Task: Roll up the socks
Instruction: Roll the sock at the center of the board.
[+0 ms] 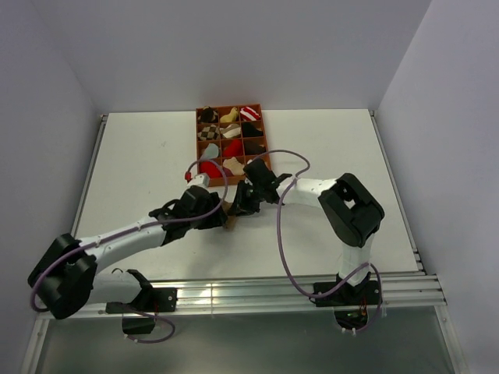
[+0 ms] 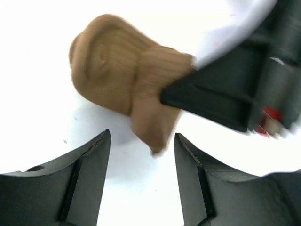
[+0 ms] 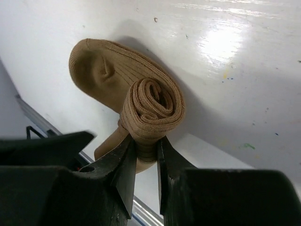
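Right gripper (image 3: 146, 148) pinches the plain brown ribbed sock (image 3: 127, 89) at its coil; left gripper (image 2: 142, 135) gapes beside the loose tail. Roll seems nearly done; tucking should follow.

Right wrist view: we note brown sock (image 3: 149, 101) tail end hidden behind right claw (image 3: 146, 143); claw body cut by bottom edge. Left wrist view: left claw (image 2: 142, 139) fingers cut by bottom edge; right claw crossing sock blurred. Top view: we can tell tray (image 1: 197, 136) contents apart; sock mostly hidden between arms.
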Controlling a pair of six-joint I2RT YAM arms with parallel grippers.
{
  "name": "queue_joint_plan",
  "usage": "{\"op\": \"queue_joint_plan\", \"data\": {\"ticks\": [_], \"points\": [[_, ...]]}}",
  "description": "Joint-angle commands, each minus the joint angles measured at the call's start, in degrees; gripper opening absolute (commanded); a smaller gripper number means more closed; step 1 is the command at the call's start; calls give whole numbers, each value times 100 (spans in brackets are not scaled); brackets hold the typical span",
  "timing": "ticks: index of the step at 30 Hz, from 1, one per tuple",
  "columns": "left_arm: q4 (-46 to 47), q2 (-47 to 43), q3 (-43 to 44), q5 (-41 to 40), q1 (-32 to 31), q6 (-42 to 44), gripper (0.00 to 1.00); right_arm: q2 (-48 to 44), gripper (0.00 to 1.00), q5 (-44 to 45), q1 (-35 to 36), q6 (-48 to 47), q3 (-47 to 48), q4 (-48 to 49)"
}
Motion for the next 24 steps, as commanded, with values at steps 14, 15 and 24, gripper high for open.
{"op": "queue_joint_plan", "data": {"ticks": [14, 15, 24], "points": [[-445, 1267, 1509, -4212, -2770, 1323, 54, 749, 0, 307, 16, -698, 1041, -2381], [-427, 1355, 1588, -4248, -2823, 1376, 53, 750, 0, 298, 16, -689, 1041, -2373], [-620, 2103, 1606, -4529, -2894, 1333, 52, 793, 0, 149, 24, -637, 962, -2276]]}}
